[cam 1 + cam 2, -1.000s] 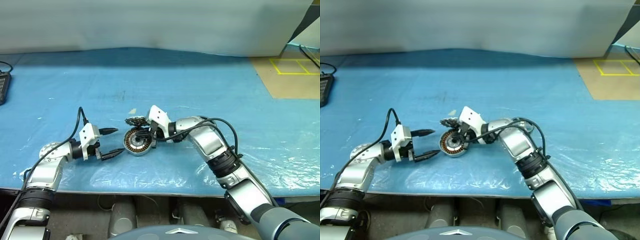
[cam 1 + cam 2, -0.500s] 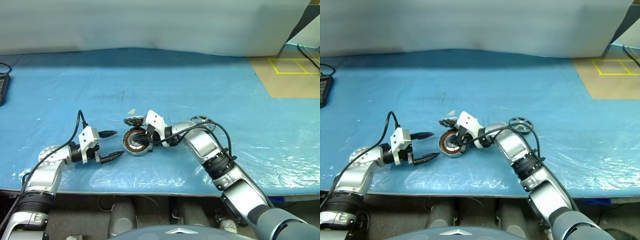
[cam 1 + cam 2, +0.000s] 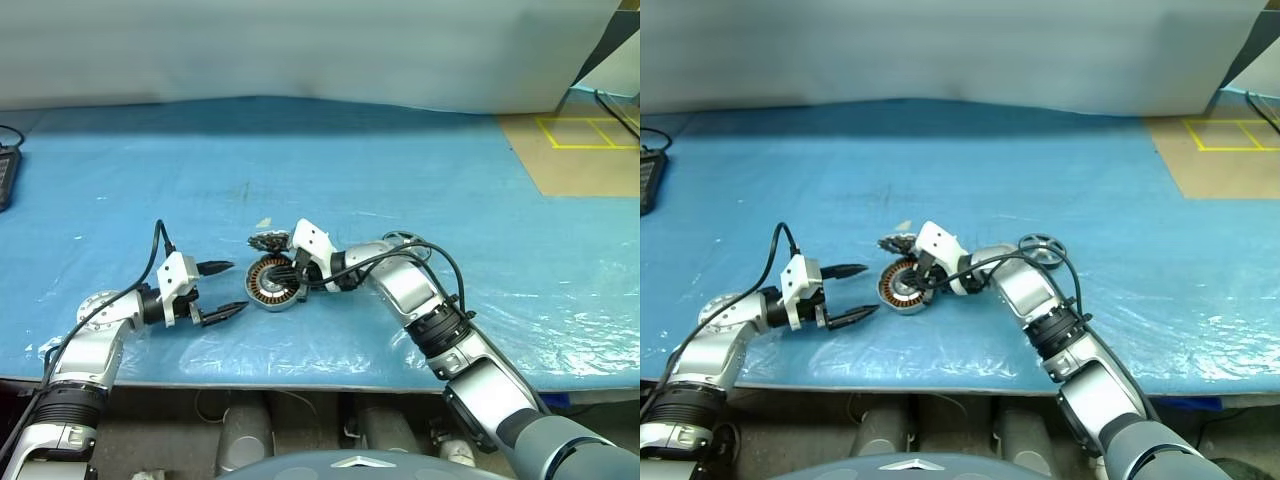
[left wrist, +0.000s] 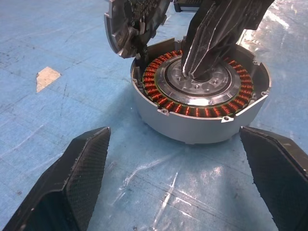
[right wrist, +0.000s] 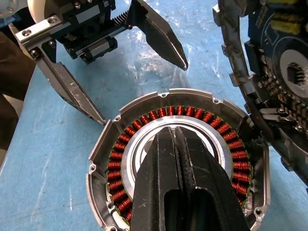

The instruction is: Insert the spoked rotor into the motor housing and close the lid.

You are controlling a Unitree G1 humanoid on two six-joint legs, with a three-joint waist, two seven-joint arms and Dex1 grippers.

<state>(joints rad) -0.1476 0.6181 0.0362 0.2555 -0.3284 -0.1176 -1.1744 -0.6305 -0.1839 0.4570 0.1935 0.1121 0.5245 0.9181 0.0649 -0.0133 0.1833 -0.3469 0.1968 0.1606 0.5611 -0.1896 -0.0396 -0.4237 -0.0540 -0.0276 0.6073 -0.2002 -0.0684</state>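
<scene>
Head views: desk (image 3: 420,160) with a blue plastic sheet over it; motor housing (image 3: 272,284) lying open-face up near its front middle, copper windings showing; a round toothed part (image 3: 268,242), probably the lid, leaning just behind the housing; a small wheel-like ring (image 3: 1040,244) beyond the right forearm, too small to identify. Left pincer (image 3: 222,289) near the housing's left side, fingers spread wide, holding nothing. Right pincer (image 3: 296,281) reaching in from the right, its tips over the housing's centre. Left wrist view: housing (image 4: 192,130) between the two wide-set black fingers (image 4: 77,173) and apart from them; right pincer (image 4: 204,60) set down onto the shiny centre plate, jaws pressed together. Right wrist view: closed fingers (image 5: 175,173) over the housing's (image 5: 144,108) middle; left pincer (image 5: 139,91) open just beyond the rim.
</scene>
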